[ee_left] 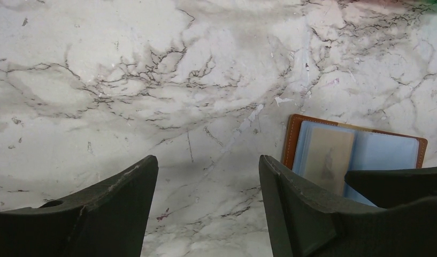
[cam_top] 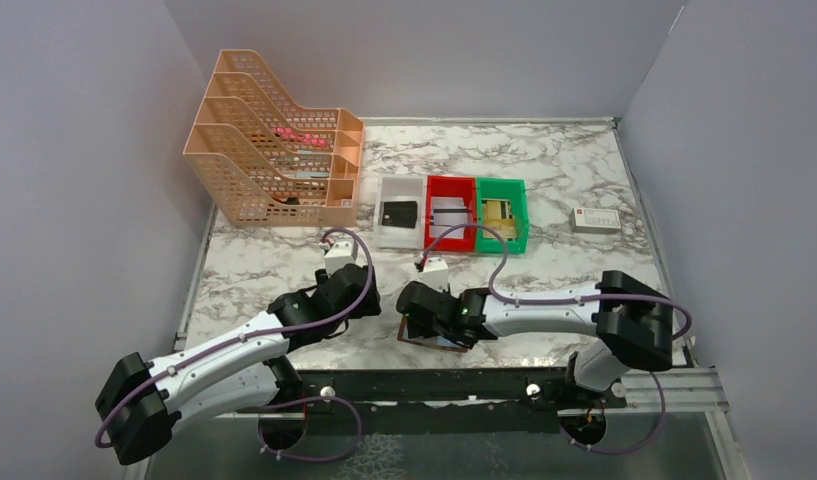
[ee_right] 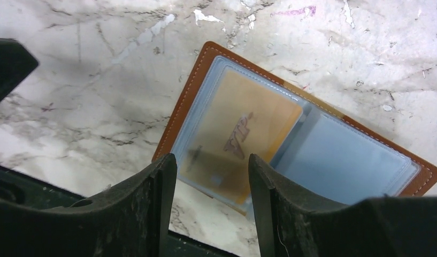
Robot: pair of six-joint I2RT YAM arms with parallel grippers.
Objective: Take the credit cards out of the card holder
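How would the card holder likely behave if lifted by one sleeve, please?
Probably floppy: the card holder lies open with thin clear sleeves. Likely light and flat, so it may slide on the smooth marble table rather than tip.

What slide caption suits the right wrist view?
Open card holder beneath the open right end effector, one gold-yellow credit card inside it.

Three bins [cam_top: 451, 180] (one card holder [ee_right: 339, 158])
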